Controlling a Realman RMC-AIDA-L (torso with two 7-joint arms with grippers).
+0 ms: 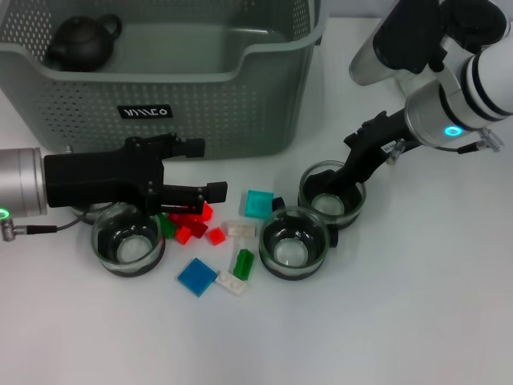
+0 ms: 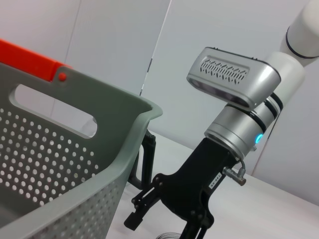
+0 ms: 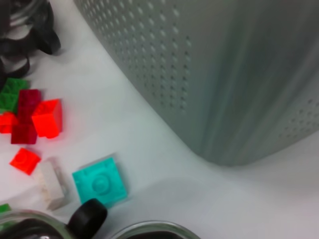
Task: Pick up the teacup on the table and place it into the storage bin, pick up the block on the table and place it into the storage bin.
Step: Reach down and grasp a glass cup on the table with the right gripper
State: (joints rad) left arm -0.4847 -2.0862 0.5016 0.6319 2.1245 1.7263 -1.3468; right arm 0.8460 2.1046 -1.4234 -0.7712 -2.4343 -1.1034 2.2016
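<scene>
Teacup (image 1: 331, 195), a glass one with a dark band, sits directly under the right gripper (image 1: 341, 191), whose black fingers reach down into its mouth; they stand fully open. A second teacup (image 1: 294, 243) touches it on the side nearer the robot, so a lift could drag or tip that neighbour. The left gripper (image 1: 210, 196) hovers over the red blocks (image 1: 190, 222), fingers parted with nothing between them. The storage bin (image 1: 264, 48) stands just beyond both grippers.
</scene>
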